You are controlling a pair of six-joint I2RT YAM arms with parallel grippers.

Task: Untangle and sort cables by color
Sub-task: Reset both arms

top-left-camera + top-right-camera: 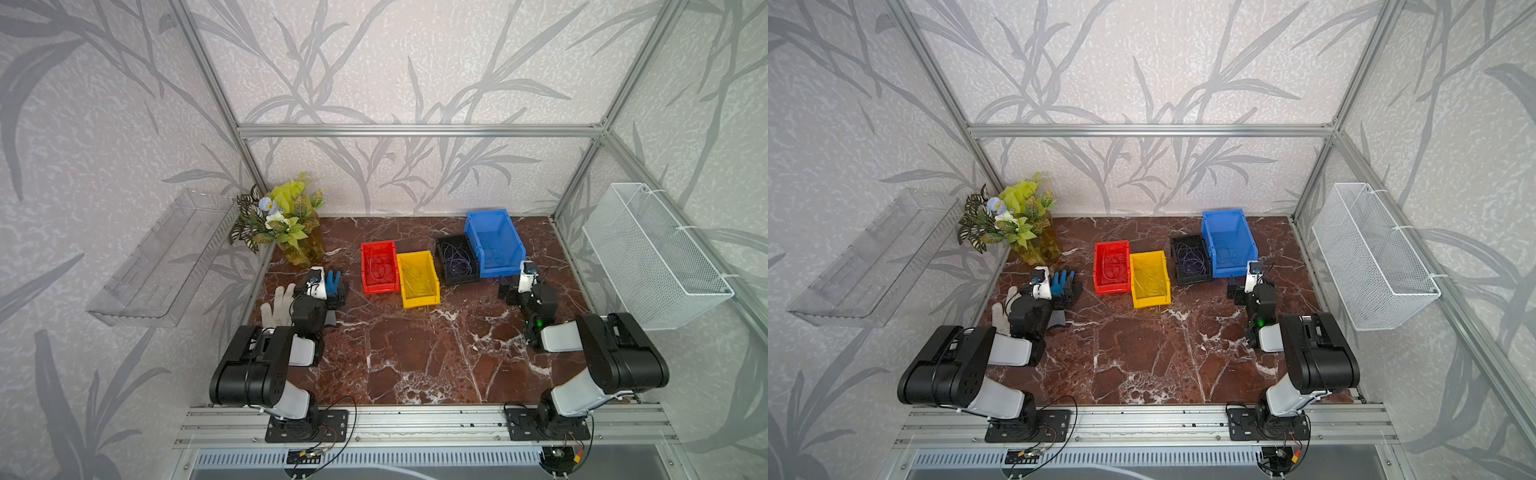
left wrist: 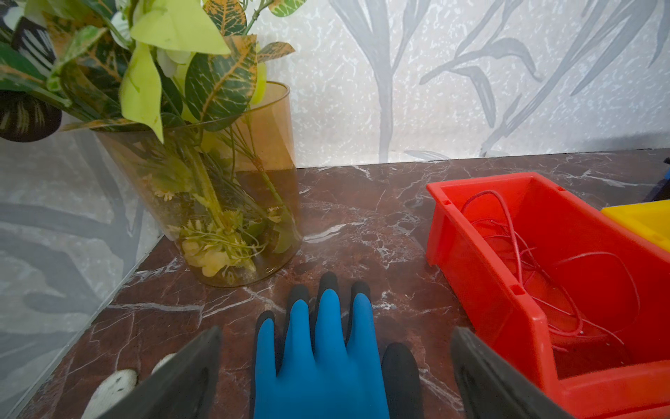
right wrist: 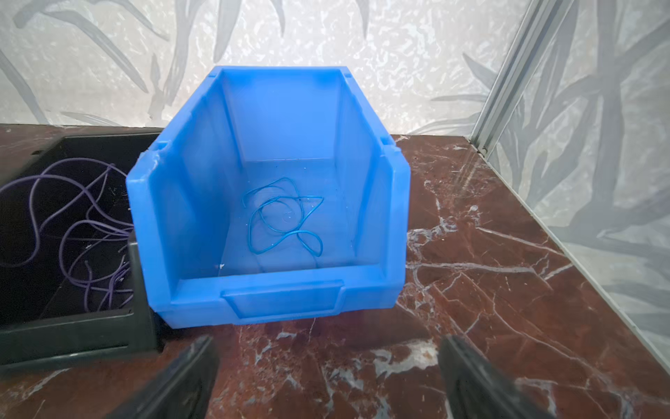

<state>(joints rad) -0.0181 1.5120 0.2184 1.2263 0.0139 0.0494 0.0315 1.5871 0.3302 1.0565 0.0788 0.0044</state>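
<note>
Both top views: cables (image 1: 457, 259) lie in the bins (image 1: 415, 254), one colour to each; sorting looks done.
Left pincer (image 2: 336, 328): agape, empty, above glove (image 2: 319, 370).
Right pincer (image 3: 326, 337): agape, empty, facing blue bin (image 3: 282, 301).

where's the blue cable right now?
Right wrist view: the blue cable lies coiled on the floor of the blue bin, rightmost of the bins, next to the black bin holding purple cables.

marble table (image 1: 415, 353) under red bin (image 1: 380, 289), yellow bin (image 1: 422, 302), black bin (image 1: 461, 279), blue bin (image 1: 500, 270), vase (image 1: 305, 249), gloves (image 1: 333, 280)
</note>
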